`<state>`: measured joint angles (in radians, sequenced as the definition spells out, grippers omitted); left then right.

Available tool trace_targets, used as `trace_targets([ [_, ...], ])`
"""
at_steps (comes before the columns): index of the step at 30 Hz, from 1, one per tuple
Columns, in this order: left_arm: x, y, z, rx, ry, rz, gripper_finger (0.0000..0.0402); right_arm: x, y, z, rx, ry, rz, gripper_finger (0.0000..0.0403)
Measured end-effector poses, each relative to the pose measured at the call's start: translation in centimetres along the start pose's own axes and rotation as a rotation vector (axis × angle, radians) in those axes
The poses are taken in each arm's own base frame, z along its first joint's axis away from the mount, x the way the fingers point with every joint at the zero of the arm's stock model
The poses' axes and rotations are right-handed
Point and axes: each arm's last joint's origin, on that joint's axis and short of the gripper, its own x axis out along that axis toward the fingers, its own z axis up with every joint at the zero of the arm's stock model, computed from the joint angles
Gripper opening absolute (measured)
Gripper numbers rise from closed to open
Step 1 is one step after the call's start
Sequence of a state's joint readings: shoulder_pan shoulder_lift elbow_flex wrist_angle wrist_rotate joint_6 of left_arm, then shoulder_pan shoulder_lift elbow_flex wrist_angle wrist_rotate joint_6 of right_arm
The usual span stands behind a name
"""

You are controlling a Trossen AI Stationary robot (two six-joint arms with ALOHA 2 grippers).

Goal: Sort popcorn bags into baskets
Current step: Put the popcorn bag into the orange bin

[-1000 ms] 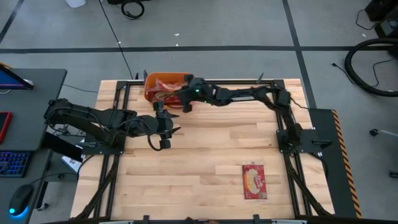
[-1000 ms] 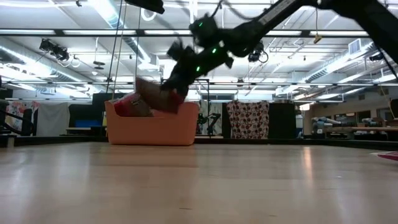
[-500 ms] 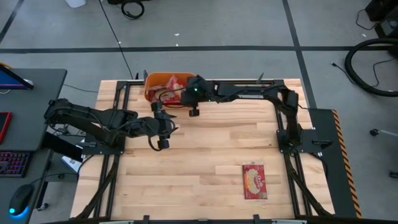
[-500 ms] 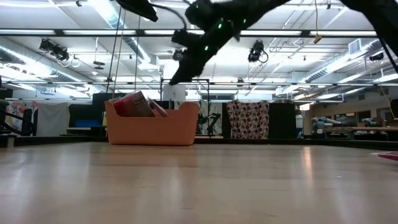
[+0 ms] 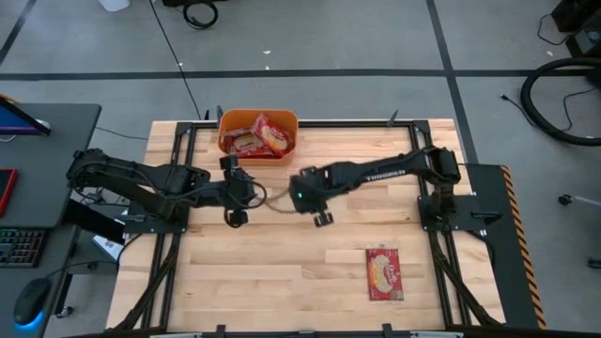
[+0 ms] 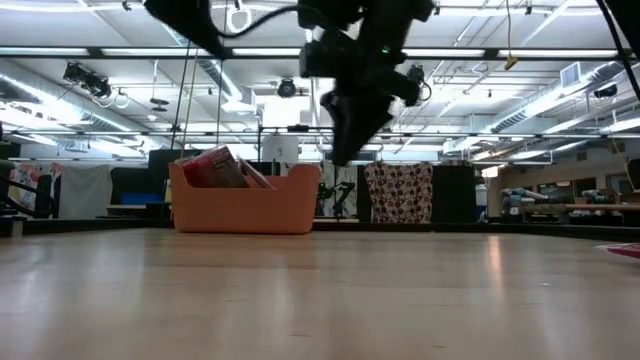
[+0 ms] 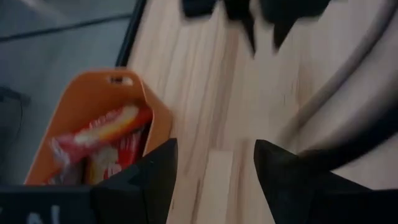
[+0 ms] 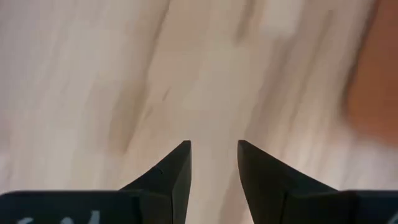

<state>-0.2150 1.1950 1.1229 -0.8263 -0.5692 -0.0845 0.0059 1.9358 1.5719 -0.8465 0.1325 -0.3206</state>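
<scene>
The orange basket [image 5: 225, 127] stands at the table's far edge, left of centre. Red popcorn bags [image 5: 265, 137] lie in it and stick up above its rim in the low view [image 6: 215, 168]. One more popcorn bag [image 5: 384, 273] lies flat on the table at the near right. My right gripper [image 5: 319, 212] hangs open over the table's middle, with only bare wood between its fingers [image 8: 213, 155]. My left gripper [image 5: 231, 191] waits open just left of it. It is near the basket [image 7: 93, 118] and holds nothing [image 7: 214, 171].
The wooden table top has free room between the basket and the lone bag. Black frame rails [image 5: 178, 188] run along the left and right sides of the table. A desk with a keyboard and mouse [image 5: 23, 249] stands off the table's left edge.
My right gripper has let go of a popcorn bag over the basket, and the bag now lies inside with the others. The gripper has opened, moved clear of the basket and swung toward the table's near edge, to the middle of the table.
</scene>
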Motion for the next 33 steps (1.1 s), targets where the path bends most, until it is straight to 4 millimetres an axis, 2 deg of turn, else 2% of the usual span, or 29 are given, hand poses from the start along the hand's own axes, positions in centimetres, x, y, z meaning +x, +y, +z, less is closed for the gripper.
trace_targets([
  [9, -0.1, 0.2, -1.3, 0.041, 0.119, 0.021, 0.0215, -0.8, 5.8, -3.5, 0.114, 0.125, 0.077, 0.0135],
  [18, 0.2, 0.6, -1.0, 0.012, 0.098, 0.043, 0.0215, -1.2, 14.3, -8.2, 0.233, 0.267, 0.281, 0.0135],
  [23, 0.4, 0.9, -0.6, -0.024, 0.068, 0.053, 0.0215, -1.5, 18.2, -10.0, 0.295, 0.367, 0.27, 0.0135],
  [29, 0.5, 1.0, -0.4, -0.038, 0.055, 0.055, 0.0215, -2.6, 21.5, -11.2, 0.378, 0.432, 0.233, 0.0135],
  [33, 0.5, 1.0, -0.4, -0.039, 0.055, 0.054, 0.0215, -2.2, 22.5, -12.4, 0.446, 0.474, 0.213, 0.0135],
])
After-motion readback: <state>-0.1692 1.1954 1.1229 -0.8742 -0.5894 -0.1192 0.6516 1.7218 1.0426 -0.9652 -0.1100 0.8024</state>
